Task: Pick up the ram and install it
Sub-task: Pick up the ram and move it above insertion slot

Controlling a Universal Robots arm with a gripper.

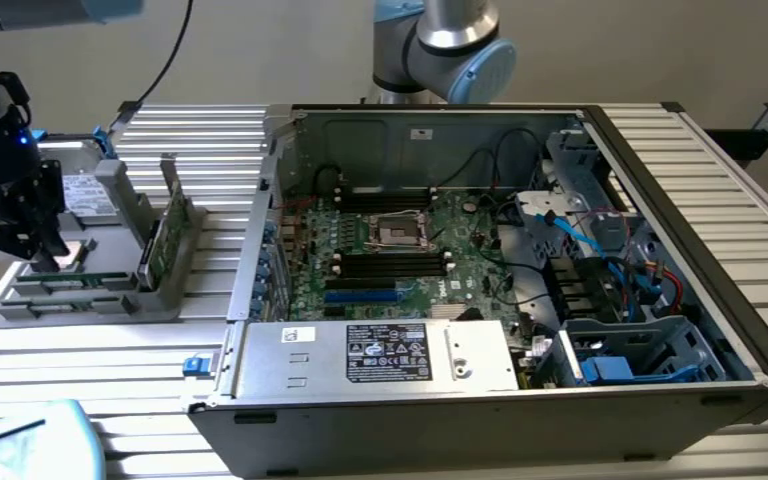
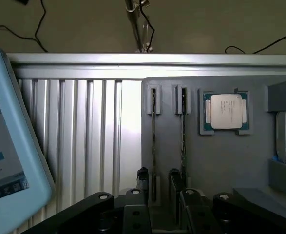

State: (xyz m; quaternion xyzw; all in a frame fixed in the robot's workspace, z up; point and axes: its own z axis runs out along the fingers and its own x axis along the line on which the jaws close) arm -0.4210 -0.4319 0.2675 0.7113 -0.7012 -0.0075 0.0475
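At the exterior view's left: end effector (image 1: 40, 258) hangs over the grey holder (image 1: 91, 305) on the slatted tabletop (image 1: 117, 370), beside the open computer case (image 1: 704, 300).
Wrist view, ram (image 2: 153, 131): stands on its thin edge in a holder slot, with its long axis running straight away from the end effector (image 2: 158, 178) toward the tabletop's edge rail.
Second stick (image 2: 182, 131): parallel to the ram, just beside it.
Processor chip (image 2: 225, 111): in its own recess beyond that stick.
End effector state: fingers spread wider than the ram, its near end between them; contact cannot be told.
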